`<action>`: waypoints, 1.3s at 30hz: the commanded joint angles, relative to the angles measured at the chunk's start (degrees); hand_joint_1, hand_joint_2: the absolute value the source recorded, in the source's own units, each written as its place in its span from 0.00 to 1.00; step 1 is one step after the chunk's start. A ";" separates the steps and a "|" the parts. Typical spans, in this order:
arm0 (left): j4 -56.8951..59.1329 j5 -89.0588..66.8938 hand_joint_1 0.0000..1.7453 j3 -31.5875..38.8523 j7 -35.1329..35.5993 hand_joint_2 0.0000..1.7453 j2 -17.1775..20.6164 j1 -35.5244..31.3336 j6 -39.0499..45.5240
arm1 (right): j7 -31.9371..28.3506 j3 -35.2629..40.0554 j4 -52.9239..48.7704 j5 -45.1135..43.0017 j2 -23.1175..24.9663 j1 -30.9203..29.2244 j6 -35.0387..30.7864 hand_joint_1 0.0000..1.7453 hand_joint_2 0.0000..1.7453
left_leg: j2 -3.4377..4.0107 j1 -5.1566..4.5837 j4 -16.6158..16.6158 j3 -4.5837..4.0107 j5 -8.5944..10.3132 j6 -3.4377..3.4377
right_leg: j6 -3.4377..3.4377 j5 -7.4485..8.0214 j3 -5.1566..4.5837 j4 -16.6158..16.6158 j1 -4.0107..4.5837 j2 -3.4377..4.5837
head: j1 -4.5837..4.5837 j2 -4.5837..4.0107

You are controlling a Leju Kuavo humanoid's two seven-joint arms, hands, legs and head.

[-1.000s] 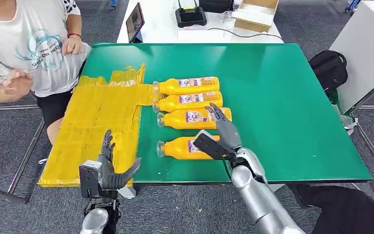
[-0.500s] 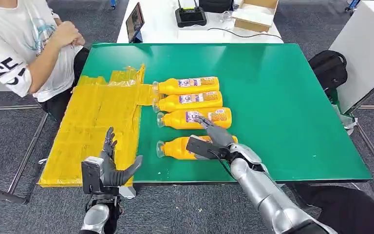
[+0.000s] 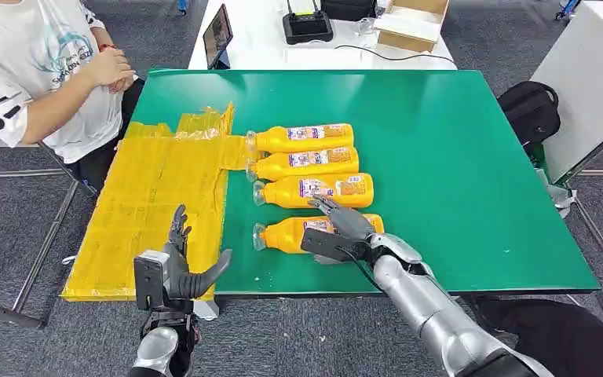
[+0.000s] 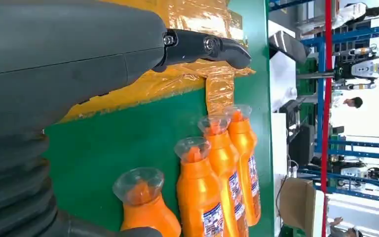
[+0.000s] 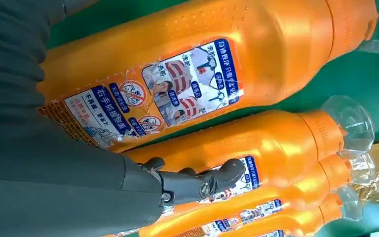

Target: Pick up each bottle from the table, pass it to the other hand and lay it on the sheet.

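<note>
Four orange bottles lie side by side on the green table (image 3: 455, 157), clear caps toward the yellow sheet (image 3: 157, 196). The nearest bottle (image 3: 283, 234) (image 5: 177, 79) has my right hand (image 3: 344, 228) (image 5: 54, 163) lying over its label end. Its fingers (image 5: 197, 185) are spread and reach toward the second bottle (image 3: 314, 191) (image 5: 276, 143); no closed grip shows. My left hand (image 3: 177, 271) (image 4: 69, 64) hovers open over the sheet's front edge (image 4: 177, 84), empty, facing the bottle caps (image 4: 138, 185).
A person (image 3: 39, 71) sits at the table's far left corner, hands held near the chest. Behind the green table stands a white table with a tablet (image 3: 217, 33) and a cardboard box (image 3: 408, 20). A black backpack (image 3: 530, 110) sits on the floor to the right.
My right hand has come down and back from the third bottle onto the nearest one. The person drew both arms in. My left hand has barely moved.
</note>
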 commanded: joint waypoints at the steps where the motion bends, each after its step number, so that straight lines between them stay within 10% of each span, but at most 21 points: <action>1: 4.10 0.18 0.00 0.88 -0.08 1.00 1.22 -2.36 -0.04 | 1.41 3.94 0.51 0.12 -2.43 -0.80 -0.44 0.00 1.00 | -0.01 0.00 -0.06 0.26 -0.07 0.07 | -0.18 -0.07 0.28 -0.07 0.05 -0.09 | -0.02 0.00; 39: 5.46 0.84 0.00 2.36 0.42 1.00 1.18 -2.38 0.28 | 7.13 5.62 1.90 3.86 -6.35 0.35 0.40 0.00 1.00 | -0.03 0.00 -0.08 0.29 -0.04 0.06 | -0.15 -0.05 0.31 -0.10 0.04 -0.09 | -0.02 0.00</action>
